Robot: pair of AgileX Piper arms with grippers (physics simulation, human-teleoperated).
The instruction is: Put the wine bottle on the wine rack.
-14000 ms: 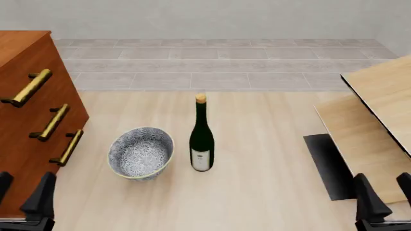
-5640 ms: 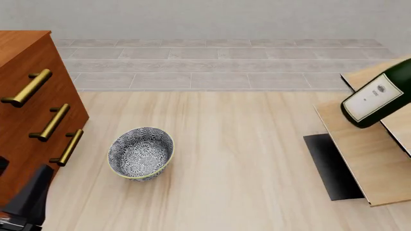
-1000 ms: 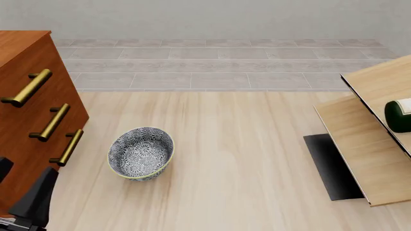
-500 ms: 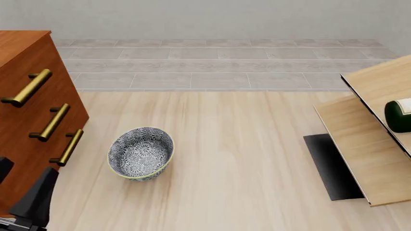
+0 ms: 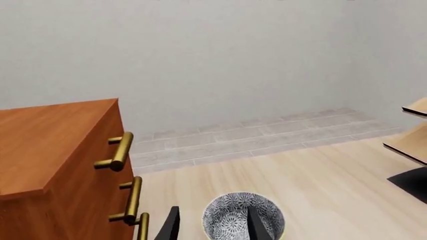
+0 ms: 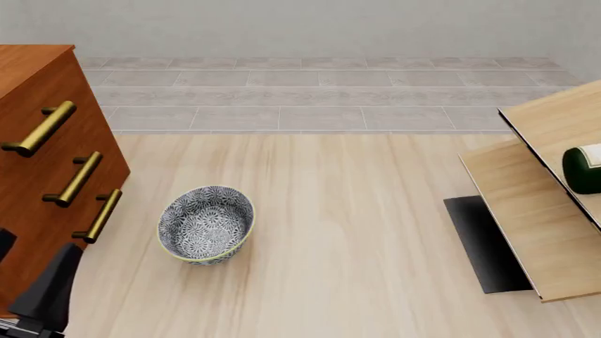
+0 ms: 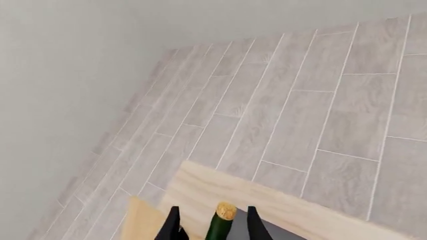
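Note:
The wine bottle (image 6: pixel 584 169) lies on the wine rack (image 6: pixel 530 218) at the right edge of the front view, where only its dark green bottom end shows. In the right wrist view its neck and tan cork (image 7: pixel 225 212) sit between the fingers of my right gripper (image 7: pixel 213 212), which is open with a gap on both sides, above the rack's light-wood panel (image 7: pixel 280 207). My left gripper (image 5: pixel 213 212) is open and empty low at the near left, and one of its fingers (image 6: pixel 52 289) shows in the front view.
A blue-patterned bowl (image 6: pixel 207 224) stands on the table left of centre, just beyond the left fingers. A reddish-brown drawer cabinet (image 6: pixel 38 176) with brass handles fills the left side. The rack's black base (image 6: pixel 483 243) lies on the table at the right.
The bottle, once upright beside the bowl and later carried tilted over the rack, now lies on the rack. Nothing has visibly moved over the last second.

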